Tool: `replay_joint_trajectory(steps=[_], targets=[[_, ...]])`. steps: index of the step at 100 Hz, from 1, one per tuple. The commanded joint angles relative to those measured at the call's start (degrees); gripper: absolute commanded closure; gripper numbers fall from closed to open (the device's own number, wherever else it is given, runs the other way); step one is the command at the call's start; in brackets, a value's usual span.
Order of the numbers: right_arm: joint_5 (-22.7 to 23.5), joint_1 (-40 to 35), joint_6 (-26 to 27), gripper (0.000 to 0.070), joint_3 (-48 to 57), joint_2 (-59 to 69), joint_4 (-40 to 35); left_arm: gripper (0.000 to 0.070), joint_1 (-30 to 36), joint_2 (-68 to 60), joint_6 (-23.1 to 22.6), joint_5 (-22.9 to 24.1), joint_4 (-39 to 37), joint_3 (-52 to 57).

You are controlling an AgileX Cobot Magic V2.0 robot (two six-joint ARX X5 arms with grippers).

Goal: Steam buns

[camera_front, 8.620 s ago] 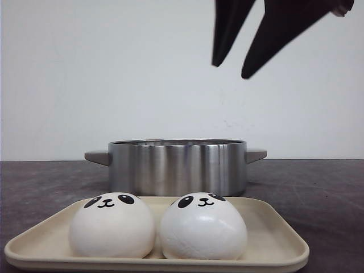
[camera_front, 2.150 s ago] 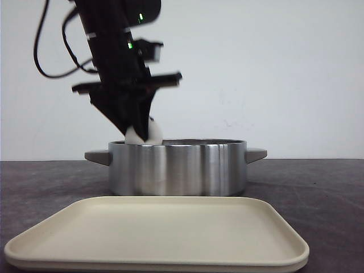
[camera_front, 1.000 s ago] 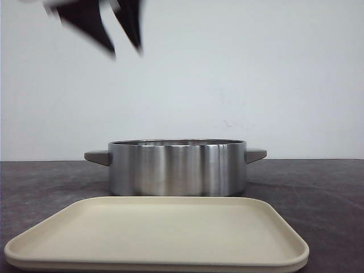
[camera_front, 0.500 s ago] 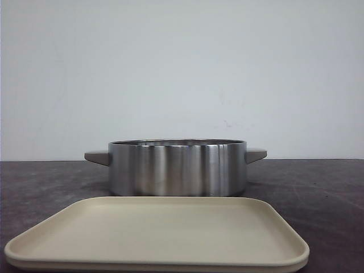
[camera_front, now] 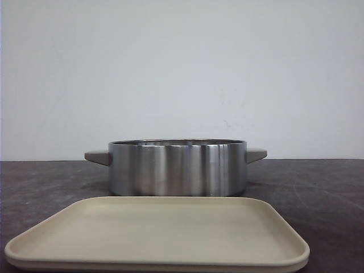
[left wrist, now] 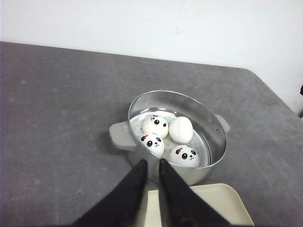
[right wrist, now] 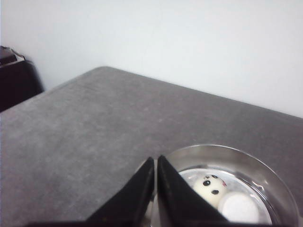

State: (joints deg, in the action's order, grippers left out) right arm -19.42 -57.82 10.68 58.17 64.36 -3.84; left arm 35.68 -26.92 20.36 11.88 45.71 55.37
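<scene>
Four buns [left wrist: 168,140] fill the pot [left wrist: 215,156]; both tools (closed, empty) hover above.

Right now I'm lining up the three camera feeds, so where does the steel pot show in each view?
Front view: the steel pot stands mid-frame behind the beige tray.
Left wrist view: lower centre right, just beyond the left pincer, with four panda buns inside.
Right wrist view: bottom right corner, partly cut off.
Shared landmark: the pot's shiny round rim.
</scene>
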Motion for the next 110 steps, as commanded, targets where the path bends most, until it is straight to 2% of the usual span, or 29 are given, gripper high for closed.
replay_joint_trajectory(steps=[1,53,63,70,79,91,101,110], targets=[[-0.1,-0.8,-0.4,0.0694,1.1,0.3,0.9,0.0700,0.4,-0.2,0.0,0.2,-0.5,0.6],[-0.2,-0.3,-0.4,0.0694,1.0,-0.8,-0.1,0.0700,0.4,-0.2,0.0,0.2,-0.5,0.6],[-5.2,1.9,-0.3,0.0694,-1.3,-4.8,-3.0,0.0700,0.4,-0.2,0.0,0.2,-0.5,0.6],[-5.6,4.6,-0.9,0.0694,-6.1,-9.4,-1.4,0.0700,0.4,-0.2,0.0,0.2,-0.5,0.6],[-2.1,9.4,-1.0,0.0694,-15.5,-16.7,3.9,0.0700,0.4,-0.2,0.0,0.2,-0.5,0.6],[7.7,18.6,-1.9,0.0694,-30.7,-29.7,11.0,0.0700,0.4,-0.2,0.0,0.2,-0.5,0.6],[9.4,26.4,-3.4,0.0694,-40.1,-40.2,11.7,0.0700,0.4,-0.2,0.0,0.2,-0.5,0.6],[11.8,34.1,-7.3,0.0694,-46.2,-48.6,11.3,0.0700,0.4,-0.2,0.0,0.2,-0.5,0.6]])
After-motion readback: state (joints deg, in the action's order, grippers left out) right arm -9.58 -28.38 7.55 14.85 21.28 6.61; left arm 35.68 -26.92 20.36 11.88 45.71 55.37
